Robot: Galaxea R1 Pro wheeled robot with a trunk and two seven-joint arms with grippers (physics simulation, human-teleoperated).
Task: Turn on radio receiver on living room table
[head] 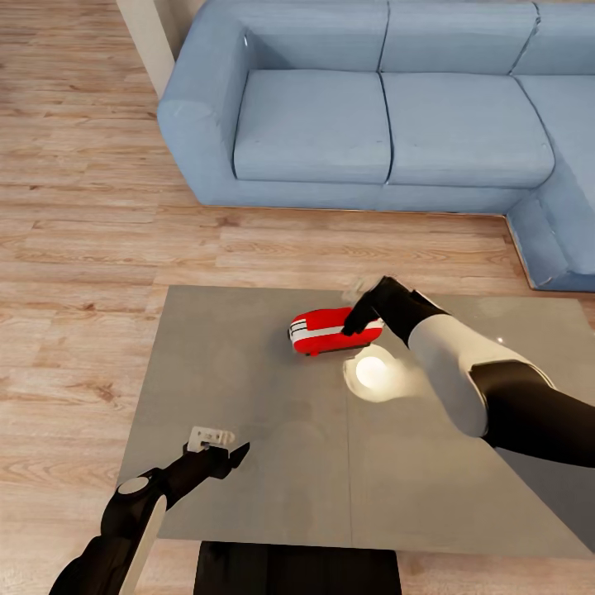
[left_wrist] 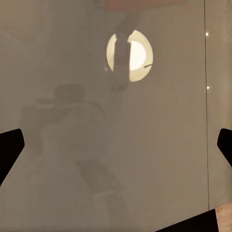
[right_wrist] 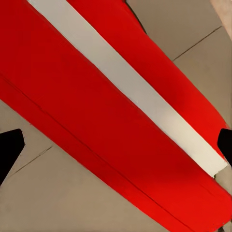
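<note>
The right gripper [head: 357, 321], fingers spread and empty, sits directly over the radio receiver [head: 324, 330], whose long axis crosses between them

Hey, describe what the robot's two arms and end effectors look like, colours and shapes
Both arms are rounded segments in glossy black and white. The right arm has a big white shell between black sections, ending in a black end effector. The left arm is mostly black with a white strip and round cap; its end effector has dark pointed fingers and a pale bracket. No cables or markings visible.
</note>
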